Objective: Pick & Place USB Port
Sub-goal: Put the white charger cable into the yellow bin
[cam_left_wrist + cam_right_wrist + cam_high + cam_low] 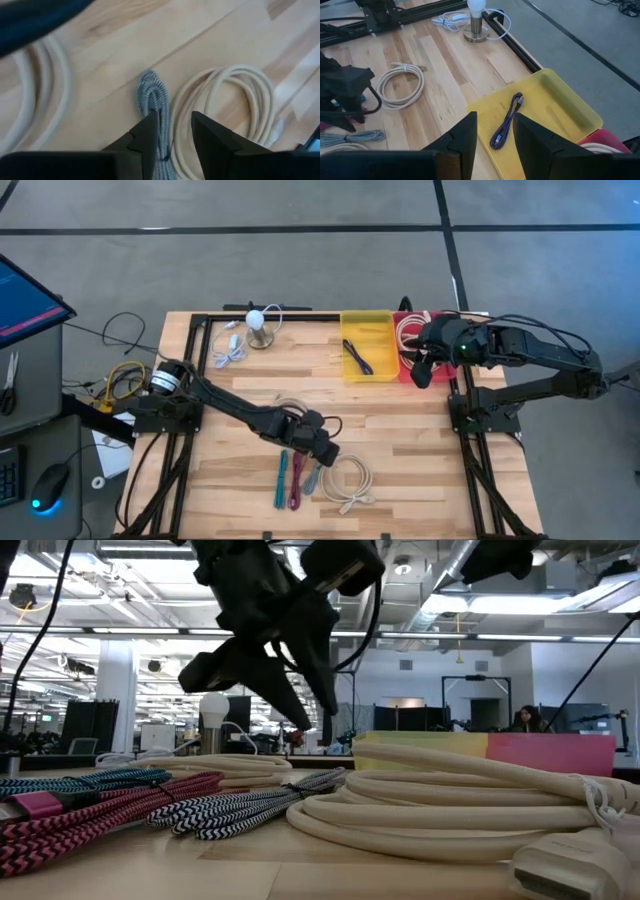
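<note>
The left gripper (322, 448) is positioned low over the cable group at the near centre of the table (420, 440). The left wrist view shows its fingers (150, 135) parted with a clear gap between them, holding nothing; the grey braided cable (154, 105) lies on the wood directly under that gap, and the cream coiled cable (250, 100) lies just beside it. The high view does not show this gap, because the wrist body covers the fingertips.

The high view gives the full layout. The teal cable (282, 478), the magenta cable (297, 480) and the grey braided cable lie side by side, with the cream coiled cable to their right. A yellow tray (385, 320) and a red tray (408, 376) stand side by side at the far right edge. A small lamp (258, 330) with a white cable (228, 352) stands at the far left.

The right gripper (424, 370) hangs above the red tray. The right wrist view shows its fingers (465, 135) apart and empty, and it shows a dark USB cable (506, 120) lying inside the yellow tray.

The low view shows the cream coil's connector (570, 865) nearest the camera, which is also visible in the high view.
</note>
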Controlling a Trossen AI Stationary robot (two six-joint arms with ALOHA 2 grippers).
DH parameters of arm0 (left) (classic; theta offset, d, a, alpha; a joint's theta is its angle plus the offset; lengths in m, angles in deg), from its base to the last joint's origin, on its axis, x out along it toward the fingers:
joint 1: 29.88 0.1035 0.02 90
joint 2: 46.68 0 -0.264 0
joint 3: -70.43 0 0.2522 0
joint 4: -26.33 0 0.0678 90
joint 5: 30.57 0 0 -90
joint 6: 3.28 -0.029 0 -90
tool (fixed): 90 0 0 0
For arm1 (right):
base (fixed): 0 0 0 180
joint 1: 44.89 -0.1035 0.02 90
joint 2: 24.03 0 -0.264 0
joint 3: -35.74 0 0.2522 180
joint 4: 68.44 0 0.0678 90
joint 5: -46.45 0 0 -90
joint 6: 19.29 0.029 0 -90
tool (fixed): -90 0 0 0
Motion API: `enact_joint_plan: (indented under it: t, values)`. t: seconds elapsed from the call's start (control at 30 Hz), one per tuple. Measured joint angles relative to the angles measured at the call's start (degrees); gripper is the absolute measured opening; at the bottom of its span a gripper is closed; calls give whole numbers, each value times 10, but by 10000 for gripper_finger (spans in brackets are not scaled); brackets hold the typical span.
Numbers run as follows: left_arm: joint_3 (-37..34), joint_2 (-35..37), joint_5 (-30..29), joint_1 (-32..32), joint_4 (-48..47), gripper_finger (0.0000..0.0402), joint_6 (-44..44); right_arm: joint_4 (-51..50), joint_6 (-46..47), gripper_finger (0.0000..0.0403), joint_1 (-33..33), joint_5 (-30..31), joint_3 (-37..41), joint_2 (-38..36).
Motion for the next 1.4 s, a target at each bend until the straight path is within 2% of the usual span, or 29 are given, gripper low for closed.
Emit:
enact_joint_plan:
  t: [0.37, 0.63, 0.73, 1.4]
  values:
    - [-44, 0, 0, 3, 12, 157, 3, 1, -1, 118, 0, 0, 0, 0]
    - [-53, 0, 0, 3, 102, 190, 5, 2, -5, 118, 0, 0, 0, 0]
    - [-53, -3, 0, 3, 106, 197, 4, 3, -5, 118, 0, 0, 0, 0]
    - [-50, -76, 17, 5, 169, 195, 39, 5, -5, 118, 0, 2, 0, 0]
